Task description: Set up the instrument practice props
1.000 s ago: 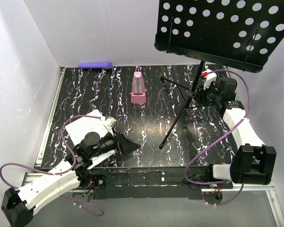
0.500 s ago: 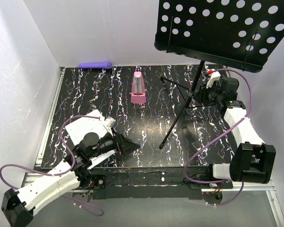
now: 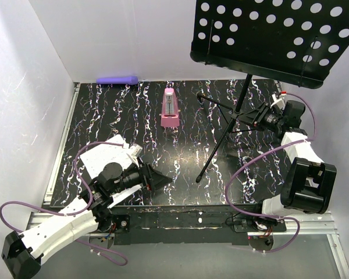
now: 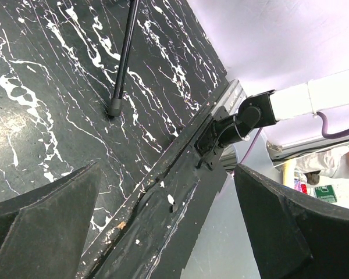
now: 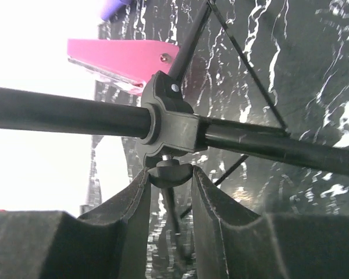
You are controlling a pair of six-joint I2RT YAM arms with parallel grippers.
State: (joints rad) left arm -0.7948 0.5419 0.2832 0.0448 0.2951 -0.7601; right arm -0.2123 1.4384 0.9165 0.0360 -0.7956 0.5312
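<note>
1. Top external view:
   - The music stand [image 3: 242,96] stands at the right rear of the table, its pole upright. Its perforated desk [image 3: 267,40] carries no pages.
   - The right gripper [image 3: 255,116] sits just right of the pole, reaching leftward, so the right arm is plainly the nearer.
   - The metronome [image 3: 170,108] stands upright at centre rear.
   - The sheet-music pages [image 3: 102,156] lie flat at near left, partly under the left arm.
   - No containers are present.
2. Left wrist view: the left gripper [image 4: 166,168] is spread fully and holds nothing. It hangs over the table's near edge, with a tripod leg [image 4: 123,52] beyond it.
3. Right wrist view:
   - The right gripper [image 5: 170,186] is narrowed onto the clamp knob [image 5: 170,172] under the pole collar [image 5: 171,125]. Both pads appear to touch it.
   - The pole runs crosswise to the fingers and the knob stem points along them, so a wrist roll would likely turn it.
</note>
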